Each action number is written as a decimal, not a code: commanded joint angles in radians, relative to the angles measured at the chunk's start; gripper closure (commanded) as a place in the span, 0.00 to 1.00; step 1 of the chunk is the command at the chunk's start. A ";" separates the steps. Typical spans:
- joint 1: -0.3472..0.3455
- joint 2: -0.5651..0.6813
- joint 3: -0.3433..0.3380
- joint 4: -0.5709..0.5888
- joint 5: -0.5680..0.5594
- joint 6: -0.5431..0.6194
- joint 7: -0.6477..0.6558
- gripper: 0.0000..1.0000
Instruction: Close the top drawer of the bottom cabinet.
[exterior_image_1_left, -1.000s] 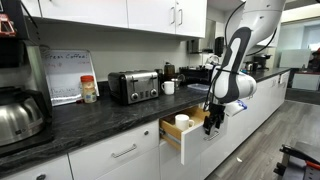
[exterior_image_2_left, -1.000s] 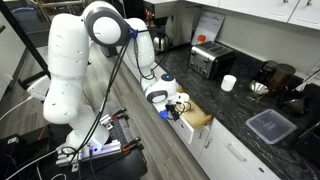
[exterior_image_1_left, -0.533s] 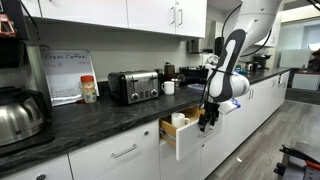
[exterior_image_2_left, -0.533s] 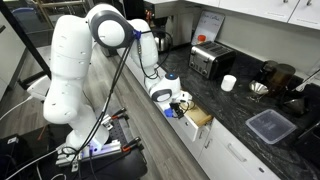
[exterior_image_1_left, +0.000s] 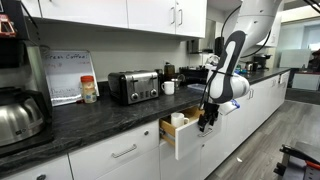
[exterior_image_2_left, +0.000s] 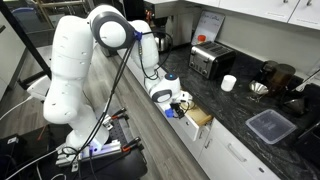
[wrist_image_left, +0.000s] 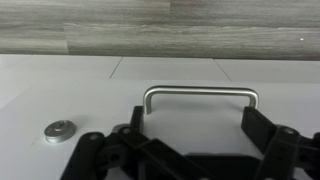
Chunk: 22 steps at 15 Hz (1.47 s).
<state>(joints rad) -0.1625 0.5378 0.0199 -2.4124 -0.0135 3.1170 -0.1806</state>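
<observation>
Black Robotiq gripper, fingers spread wide just before the silver bar handle, faces the shallow white-fronted top drawer standing open from the white bottom cabinet, so I would push squarely, steadily on its flat front.

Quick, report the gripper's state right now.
Gripper: open, holding nothing. Its fingers stand wide apart in front of the drawer handle. Whether they touch the handle cannot be told.
</observation>
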 joint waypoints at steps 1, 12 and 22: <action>0.010 0.134 -0.024 0.122 -0.075 0.095 -0.033 0.00; -0.001 0.221 0.001 0.319 -0.132 0.099 -0.003 0.00; 0.002 0.223 0.001 0.317 -0.132 0.099 -0.003 0.00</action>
<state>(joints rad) -0.1628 0.7613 0.0225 -2.0956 -0.1422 3.2173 -0.1886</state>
